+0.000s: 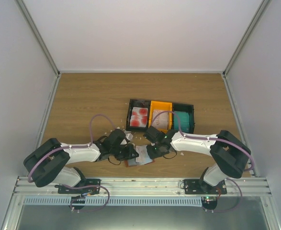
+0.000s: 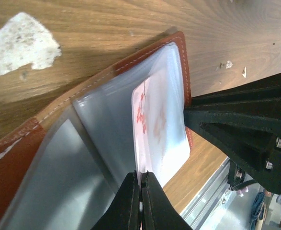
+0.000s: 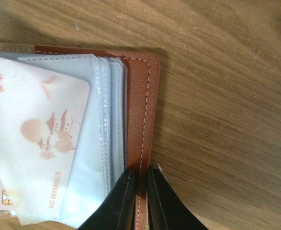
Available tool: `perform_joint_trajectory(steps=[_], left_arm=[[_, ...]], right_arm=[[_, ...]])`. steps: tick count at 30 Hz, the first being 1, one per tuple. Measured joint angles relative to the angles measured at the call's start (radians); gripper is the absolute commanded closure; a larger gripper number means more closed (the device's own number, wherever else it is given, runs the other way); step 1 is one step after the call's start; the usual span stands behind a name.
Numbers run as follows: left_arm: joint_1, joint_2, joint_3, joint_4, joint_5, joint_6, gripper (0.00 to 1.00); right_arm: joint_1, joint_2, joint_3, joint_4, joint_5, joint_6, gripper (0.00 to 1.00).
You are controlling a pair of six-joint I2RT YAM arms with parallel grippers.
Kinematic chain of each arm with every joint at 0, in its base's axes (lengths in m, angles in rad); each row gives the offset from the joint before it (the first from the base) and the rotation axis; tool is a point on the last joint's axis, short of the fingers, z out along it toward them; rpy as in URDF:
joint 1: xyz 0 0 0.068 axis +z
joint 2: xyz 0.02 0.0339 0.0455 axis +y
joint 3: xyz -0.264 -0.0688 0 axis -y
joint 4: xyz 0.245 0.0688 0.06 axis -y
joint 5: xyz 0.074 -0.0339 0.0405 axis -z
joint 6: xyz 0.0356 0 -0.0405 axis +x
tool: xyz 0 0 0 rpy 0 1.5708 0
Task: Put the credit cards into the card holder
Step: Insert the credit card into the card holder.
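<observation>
top: wooden table (image 1: 83,96), row of trays (image 1: 161,103) with cards, open card holder (image 1: 141,158) near the front edge between the arms | right wrist only: right gripper (image 3: 140,175) closing on its brown leather edge | left wrist only: left gripper (image 2: 141,184) pinching white-red credit card (image 2: 162,129) at clear sleeves (image 2: 106,129); white scrap (image 2: 18,45) alongside
</observation>
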Motion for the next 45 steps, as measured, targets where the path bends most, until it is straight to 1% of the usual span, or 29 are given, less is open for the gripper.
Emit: perform_joint_trajectory(steps=[7, 10, 15, 20, 26, 29, 36, 38, 44, 45], left_arm=[[-0.026, -0.01, -0.062, 0.101, -0.033, -0.086, 0.99], [-0.038, -0.011, -0.072, 0.125, -0.043, -0.109, 0.95], [-0.05, 0.002, -0.073, 0.134, -0.053, -0.126, 0.87], [-0.052, 0.002, -0.066, 0.102, -0.056, -0.108, 0.78], [-0.054, -0.06, -0.039, -0.026, -0.076, -0.051, 0.63], [-0.054, -0.095, -0.024, -0.089, -0.081, -0.019, 0.59], [-0.055, -0.102, -0.007, -0.152, -0.085, 0.019, 0.6], [-0.055, -0.094, 0.0, -0.152, -0.085, 0.025, 0.65], [-0.054, 0.0, 0.06, -0.159, -0.087, 0.046, 0.86], [-0.054, 0.011, 0.064, -0.159, -0.089, 0.045, 0.89]], right_arm=[[-0.008, -0.025, -0.044, 0.058, -0.045, 0.039, 0.98], [-0.01, -0.031, -0.058, 0.079, -0.072, 0.071, 0.99], [-0.011, -0.035, -0.071, 0.104, -0.108, 0.101, 1.0], [-0.01, -0.035, -0.072, 0.11, -0.121, 0.116, 0.99], [-0.011, -0.037, -0.072, 0.109, -0.119, 0.123, 0.99], [-0.011, -0.037, -0.072, 0.109, -0.119, 0.124, 0.99], [-0.013, -0.037, -0.072, 0.109, -0.119, 0.123, 0.99], [-0.013, -0.037, -0.072, 0.109, -0.119, 0.119, 0.99], [-0.013, -0.037, -0.072, 0.108, -0.119, 0.107, 0.99], [-0.013, -0.037, -0.071, 0.105, -0.119, 0.106, 0.99]])
